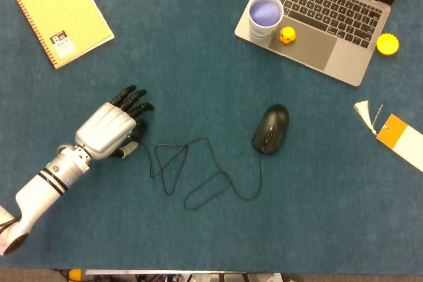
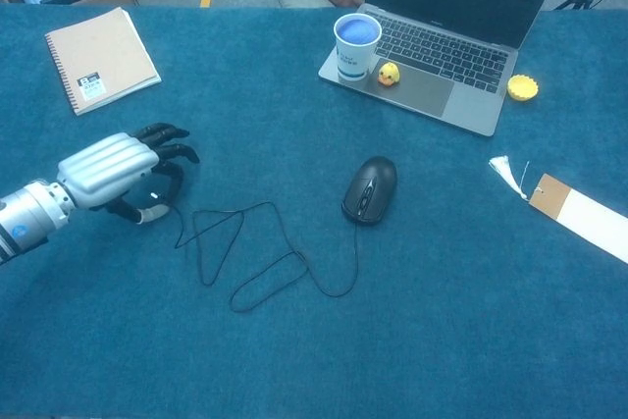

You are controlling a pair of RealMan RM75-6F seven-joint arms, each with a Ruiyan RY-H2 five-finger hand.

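At the left middle of the head view, the left hand (image 1: 109, 130) sits low on the blue table (image 1: 198, 57), fingers (image 1: 135, 105) curled loosely over the plug end of the cable (image 1: 192, 173). The chest view shows the thumb and a finger pinching that small pale plug (image 2: 149, 214), so the hand has hold of the cable's end. The right hand is nowhere in either view.

The cable is thin, black and slack, lying in loose loops across the centre of the frame and running right to the mouse (image 1: 270, 128), which sits just right of centre. My read: to do this well, keep the pinch firm on the plug itself and draw gently, low over the cloth, so the loops pay out without knotting or dragging the mouse. Laptop (image 1: 330, 4) and cup (image 1: 265, 16) stand upper right, the cup on the laptop; notebook (image 1: 63, 12) upper left.
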